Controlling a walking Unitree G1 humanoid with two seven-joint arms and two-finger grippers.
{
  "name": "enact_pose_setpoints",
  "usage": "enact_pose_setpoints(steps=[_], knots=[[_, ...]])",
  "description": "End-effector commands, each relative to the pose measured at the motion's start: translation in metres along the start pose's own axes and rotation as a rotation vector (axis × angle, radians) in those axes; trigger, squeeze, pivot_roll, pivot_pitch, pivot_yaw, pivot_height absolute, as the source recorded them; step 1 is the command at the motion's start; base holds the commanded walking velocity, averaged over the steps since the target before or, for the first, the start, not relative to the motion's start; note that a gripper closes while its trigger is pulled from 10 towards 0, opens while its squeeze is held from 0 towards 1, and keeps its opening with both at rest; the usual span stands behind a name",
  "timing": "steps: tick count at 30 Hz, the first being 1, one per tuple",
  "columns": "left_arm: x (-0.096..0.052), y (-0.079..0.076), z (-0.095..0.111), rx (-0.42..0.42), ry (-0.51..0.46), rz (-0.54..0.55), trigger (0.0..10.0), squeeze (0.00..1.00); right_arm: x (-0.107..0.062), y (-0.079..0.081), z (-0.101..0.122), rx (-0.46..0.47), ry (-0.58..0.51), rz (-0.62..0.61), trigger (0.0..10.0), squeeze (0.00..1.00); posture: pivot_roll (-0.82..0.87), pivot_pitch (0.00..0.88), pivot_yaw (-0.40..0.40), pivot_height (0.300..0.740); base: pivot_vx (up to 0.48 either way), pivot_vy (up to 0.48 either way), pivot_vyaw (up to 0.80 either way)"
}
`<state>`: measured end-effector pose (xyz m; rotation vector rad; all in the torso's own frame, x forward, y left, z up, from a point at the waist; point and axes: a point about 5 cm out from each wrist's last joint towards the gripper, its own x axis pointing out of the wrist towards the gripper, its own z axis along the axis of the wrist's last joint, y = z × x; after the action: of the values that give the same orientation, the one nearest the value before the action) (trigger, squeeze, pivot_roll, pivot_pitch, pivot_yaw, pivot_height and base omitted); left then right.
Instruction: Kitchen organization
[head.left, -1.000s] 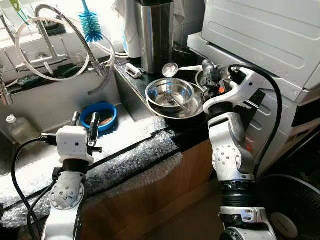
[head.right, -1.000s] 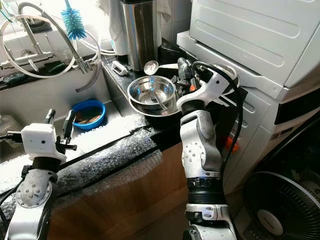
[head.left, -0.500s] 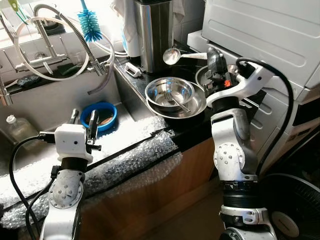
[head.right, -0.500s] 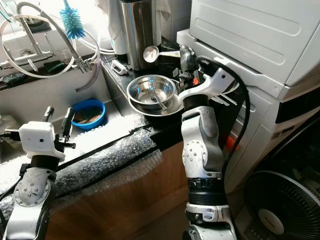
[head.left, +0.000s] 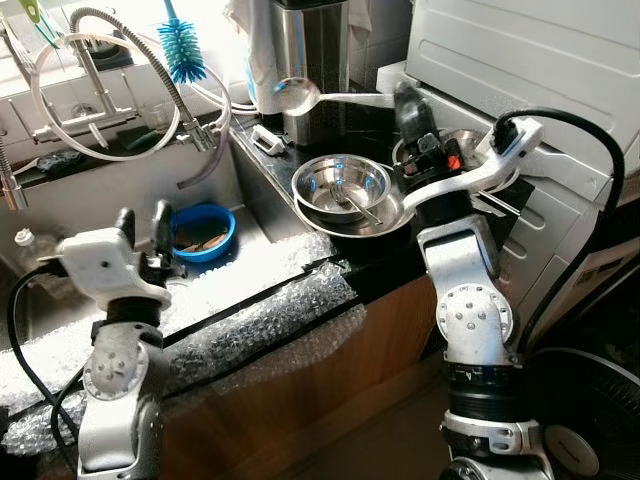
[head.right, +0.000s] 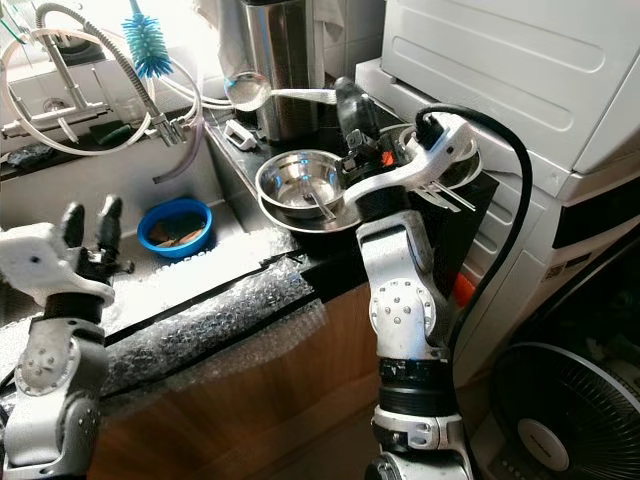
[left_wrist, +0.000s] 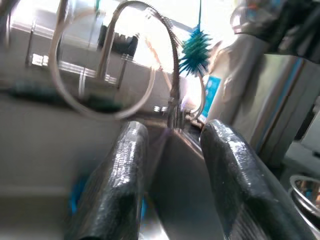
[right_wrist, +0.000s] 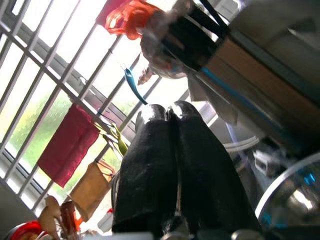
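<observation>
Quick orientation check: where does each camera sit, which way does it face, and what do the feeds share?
Left eye, right eye: head, looking down at the sink and counter; both arms show, right gripper holding a ladle.
Left wrist: on the left arm, facing the faucet; its open fingers show.
Right wrist: on the right arm, facing the window; shut fingers show.
Shared: the blue bottle brush also hangs in the left wrist view.

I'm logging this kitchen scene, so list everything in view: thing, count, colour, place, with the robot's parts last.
Ladle: one, steel, held above the counter.
Bowls: two nested, steel, on the dark counter, a fork inside.
Canister: one, steel, behind the bowls.
Blue bowl: one, in the sink.
Bottle brush: one, blue, by the faucet.
Bubble wrap: clear, over the counter edge.
White appliance: one, right of the counter.
Fan: one, black, on the floor.
Right gripper: shut on the ladle's handle.
Left gripper: open, over the sink.
</observation>
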<state>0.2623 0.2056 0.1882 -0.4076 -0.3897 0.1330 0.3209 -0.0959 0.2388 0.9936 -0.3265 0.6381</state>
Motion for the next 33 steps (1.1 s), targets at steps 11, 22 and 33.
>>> enact_pose_setpoints(steps=[11, 22, 33], knots=[[-0.018, -0.021, -0.001, -0.551, 0.132, -0.211, 10.0, 0.0, -0.018, 0.005, -0.02, 0.324, 0.081, 0.089, 10.0, 0.0, -0.1, 0.0, 0.06, 0.74, 0.0, 0.0, 0.0], [-0.023, -0.045, 0.0, -0.683, 0.182, -0.325, 10.0, 0.0, -0.026, 0.01, -0.04, 0.299, 0.228, 0.088, 10.0, 0.0, -0.1, 0.005, 0.065, 0.74, 0.0, 0.0, 0.0], [-0.021, -0.041, 0.003, -0.695, 0.16, -0.308, 10.0, 0.0, -0.029, 0.006, -0.04, 0.25, 0.243, 0.057, 10.0, 0.0, -0.1, 0.0, 0.065, 0.74, 0.0, 0.0, 0.0]])
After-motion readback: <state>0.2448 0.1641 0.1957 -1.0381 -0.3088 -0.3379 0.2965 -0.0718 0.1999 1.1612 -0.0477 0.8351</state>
